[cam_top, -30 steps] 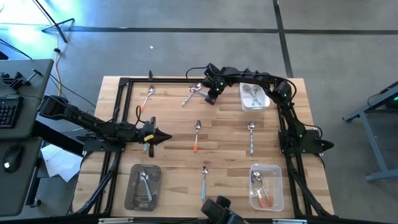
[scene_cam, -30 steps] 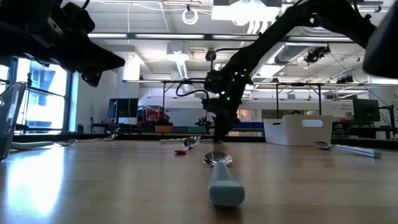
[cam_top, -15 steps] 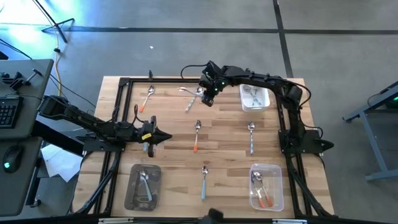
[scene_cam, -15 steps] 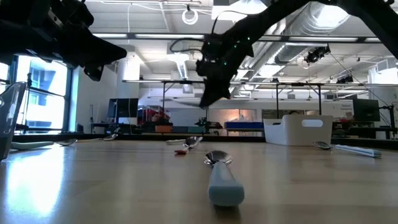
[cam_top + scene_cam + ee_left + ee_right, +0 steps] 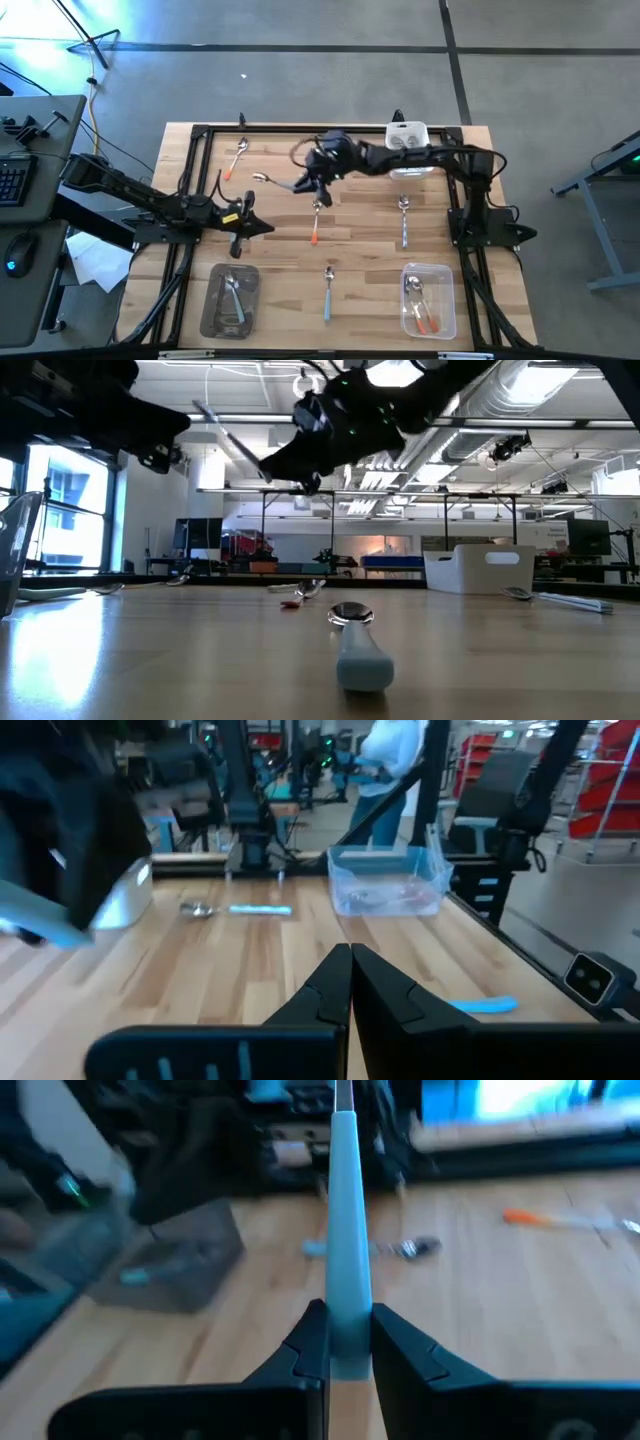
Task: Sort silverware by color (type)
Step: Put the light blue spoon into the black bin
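Swinging leftward, the right tool (image 5: pixel 303 184) has lifted the blue spoon (image 5: pixel 347 1240) off the table (image 5: pixel 370 232)

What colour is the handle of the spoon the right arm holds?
Light blue spoon handle, clearest in the right wrist view.

The pale striped wooden surface (image 5: pixel 280 215) has a black frame. The thin spoon with a light blue handle (image 5: pixel 345 1240) sits between the dark fingers (image 5: pixel 305 1342) of the right end effector (image 5: pixel 347 1345). An orange-handled metal spoon (image 5: pixel 316 218) lies mid-surface — silver bowl, orange tip. The white rectangular tub (image 5: pixel 408 150) contrasts with the clear plastic tub (image 5: pixel 428 298) — orange handles show inside.
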